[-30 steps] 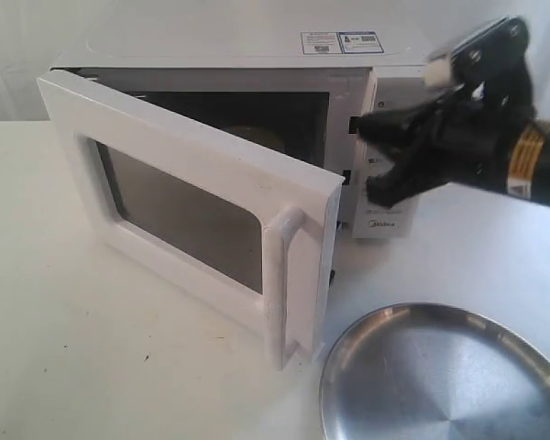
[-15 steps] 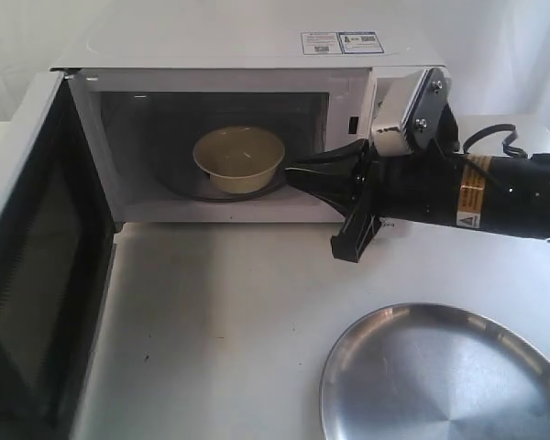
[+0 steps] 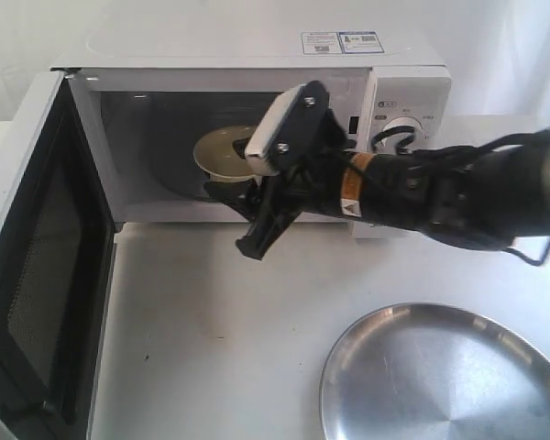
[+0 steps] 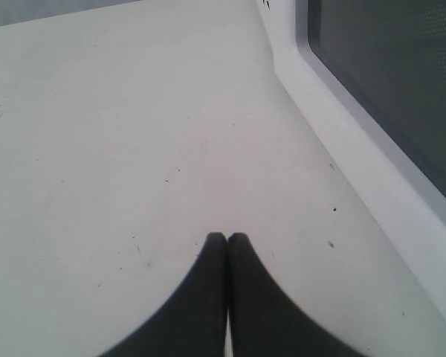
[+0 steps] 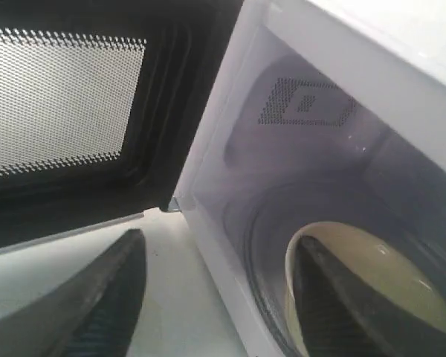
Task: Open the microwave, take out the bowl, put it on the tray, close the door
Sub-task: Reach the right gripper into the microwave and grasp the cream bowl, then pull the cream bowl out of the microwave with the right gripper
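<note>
Bowl [image 3: 218, 151] sits inside microwave [image 3: 257, 55]; door [image 3: 27, 275] wide open at 9 o'clock. R pincer [image 3: 241, 218] is at the opening, near bowl. Tray [image 3: 440, 385] on bench [image 3: 211, 321] at 5 o'clock.
L wrist cam: L pincer [image 4: 227, 238] tips together over bench.
R wrist cam: R pincer apart, one finger in front of bowl.

The arm [image 3: 422, 188] covers the right side of the bowl [image 3: 218, 151]. The tray [image 3: 422, 385] runs off the bottom and right edges, the door [image 3: 27, 275] off the left and bottom. The print on the stickers [image 3: 341, 42] is too small to read.
</note>
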You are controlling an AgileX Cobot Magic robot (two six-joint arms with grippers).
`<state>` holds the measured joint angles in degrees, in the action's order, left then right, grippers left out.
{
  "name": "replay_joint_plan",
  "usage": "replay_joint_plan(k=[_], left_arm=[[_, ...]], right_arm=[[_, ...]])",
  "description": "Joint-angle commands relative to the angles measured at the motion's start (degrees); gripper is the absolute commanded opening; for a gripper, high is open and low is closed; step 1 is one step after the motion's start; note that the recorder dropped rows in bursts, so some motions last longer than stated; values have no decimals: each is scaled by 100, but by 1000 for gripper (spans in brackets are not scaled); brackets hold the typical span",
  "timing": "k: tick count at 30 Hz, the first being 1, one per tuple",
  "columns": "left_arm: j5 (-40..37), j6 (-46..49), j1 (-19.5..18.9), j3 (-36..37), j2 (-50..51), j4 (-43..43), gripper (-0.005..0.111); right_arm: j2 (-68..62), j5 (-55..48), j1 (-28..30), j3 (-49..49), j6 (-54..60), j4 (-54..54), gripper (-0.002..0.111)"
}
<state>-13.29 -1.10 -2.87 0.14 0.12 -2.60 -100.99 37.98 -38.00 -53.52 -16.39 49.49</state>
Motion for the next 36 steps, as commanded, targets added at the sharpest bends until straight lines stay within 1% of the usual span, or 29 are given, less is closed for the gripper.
replay_joint_plan(k=[1, 4, 7, 8, 9, 10, 11, 13, 14, 15, 19, 22, 24, 28, 29, 30, 31, 33, 34, 36], left_arm=[[-5, -14, 25, -14, -12, 40, 0], [-5, -14, 25, -14, -12, 40, 0], [-5, -14, 25, -14, -12, 40, 0], [-5, -14, 25, -14, -12, 40, 0], [-5, -14, 25, -14, -12, 40, 0], [-5, -14, 25, -14, -12, 40, 0], [-5, -14, 25, -14, -12, 40, 0], [-5, -14, 25, -14, -12, 40, 0], [-5, -14, 25, -14, -12, 40, 0], [-5, -14, 25, -14, -12, 40, 0], [-5, -14, 25, -14, -12, 40, 0], [-5, -14, 25, -14, -12, 40, 0], [-5, -14, 25, -14, -12, 40, 0], [-5, -14, 25, -14, -12, 40, 0], [-5, -14, 25, -14, -12, 40, 0], [-5, -14, 25, -14, -12, 40, 0], [-5, -14, 25, -14, -12, 40, 0], [-5, -14, 25, -14, -12, 40, 0], [-5, -14, 25, -14, -12, 40, 0], [-5, -14, 25, -14, -12, 40, 0]], right_arm=[[-865, -1082, -230, -932, 298, -171, 56], [-1438, -1890, -260, -1640, 308, -197, 56], [-1876, -2508, -260, -2146, 290, -404, 56], [-1990, -2617, -260, -2264, 271, -404, 56], [-2058, -2643, -260, -2321, 271, -404, 53], [-2098, -2601, -260, -2335, 271, -382, 47], [-2107, -2527, -260, -2335, 271, -381, 39], [-2086, -2329, -260, -2335, 271, -343, 18], [-2044, -2291, -287, -2325, 271, -343, 6], [-1977, -2291, -311, -2325, 271, -343, 0], [-1610, -2538, -508, -2196, 206, -326, 0], [-1138, -3009, -791, -1969, 206, -316, 0], [-701, -3665, -1041, -1759, 228, -316, 0], [206, -5422, -1504, -1255, 422, -485, 0], [450, -5820, -1622, -1097, 422, -739, 0], [694, -6426, -1738, -937, 518, -1085, 0], [877, -6726, -1818, -802, 715, -1425, 0], [1312, -7684, -1967, -420, 1451, -2304, 0], [1508, -8042, -1970, -194, 1704, -2612, 0], [1856, -8379, -1970, 317, 1743, -2867, 0]])
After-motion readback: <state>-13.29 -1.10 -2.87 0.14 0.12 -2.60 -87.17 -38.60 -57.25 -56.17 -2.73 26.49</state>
